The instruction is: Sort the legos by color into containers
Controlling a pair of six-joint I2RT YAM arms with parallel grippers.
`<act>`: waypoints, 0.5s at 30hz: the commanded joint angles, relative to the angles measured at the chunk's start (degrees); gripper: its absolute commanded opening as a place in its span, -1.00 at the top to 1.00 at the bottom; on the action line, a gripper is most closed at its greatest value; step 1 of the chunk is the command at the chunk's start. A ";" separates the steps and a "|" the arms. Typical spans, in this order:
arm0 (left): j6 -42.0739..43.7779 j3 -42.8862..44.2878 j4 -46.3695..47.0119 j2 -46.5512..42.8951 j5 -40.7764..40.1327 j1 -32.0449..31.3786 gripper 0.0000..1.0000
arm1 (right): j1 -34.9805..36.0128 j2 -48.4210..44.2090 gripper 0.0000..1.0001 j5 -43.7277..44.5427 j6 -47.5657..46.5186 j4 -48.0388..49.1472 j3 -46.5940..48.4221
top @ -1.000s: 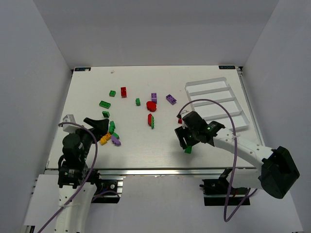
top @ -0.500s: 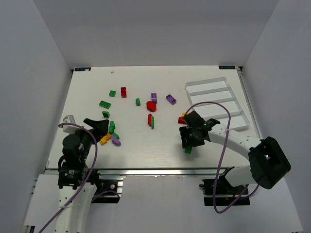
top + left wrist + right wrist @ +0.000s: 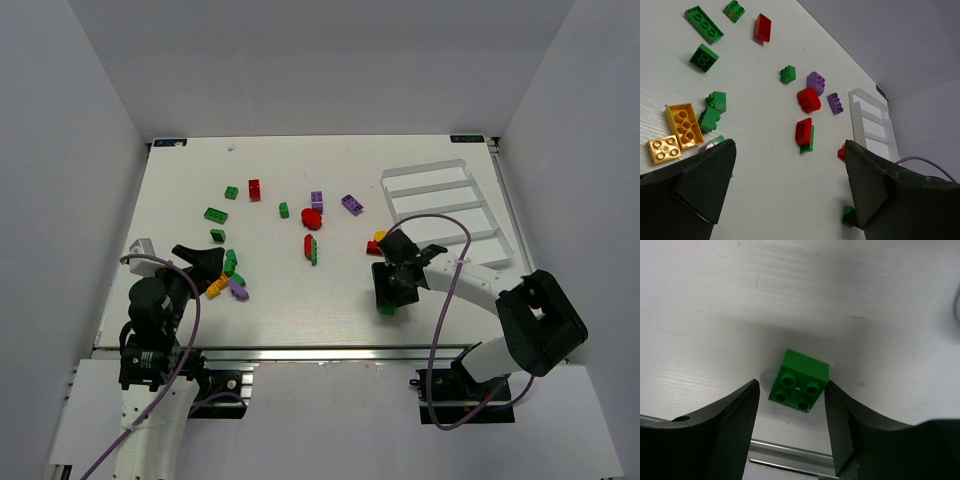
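A small green lego (image 3: pixel 800 382) lies studs-up on the table near its front edge, seen from above as the green lego (image 3: pixel 387 309). My right gripper (image 3: pixel 792 390) straddles it, open, with a gap at the left finger and the right finger at the brick's corner. From above, the right gripper (image 3: pixel 389 293) covers most of it. My left gripper (image 3: pixel 205 262) hovers open over the left-hand pile, and the left gripper (image 3: pixel 790 145) holds nothing. Loose legos lie scattered: red (image 3: pixel 254 189), green (image 3: pixel 215 214), purple (image 3: pixel 351 204), yellow (image 3: pixel 216 287). The white containers (image 3: pixel 425 167) sit at the back right.
A red and yellow piece (image 3: pixel 377 243) lies just behind the right gripper. A red rounded brick (image 3: pixel 808 99) and a red-on-green pair (image 3: pixel 805 134) lie mid-table. The metal table edge (image 3: pixel 790 452) runs just below the green lego.
The right gripper's jaws have narrowed around the green lego, and the right arm's elbow has swung in toward the table. The left arm has not moved.
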 commanded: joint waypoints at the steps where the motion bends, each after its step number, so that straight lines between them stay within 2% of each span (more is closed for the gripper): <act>1: -0.20 1.73 -0.23 -0.59 -0.66 -0.01 -0.96 | -1.00 2.71 -0.20 -0.02 1.12 3.37 0.69; 15: -0.20 1.38 2.75 1.34 0.13 -0.01 -0.96 | -1.97 2.45 0.22 0.60 -2.39 4.34 1.31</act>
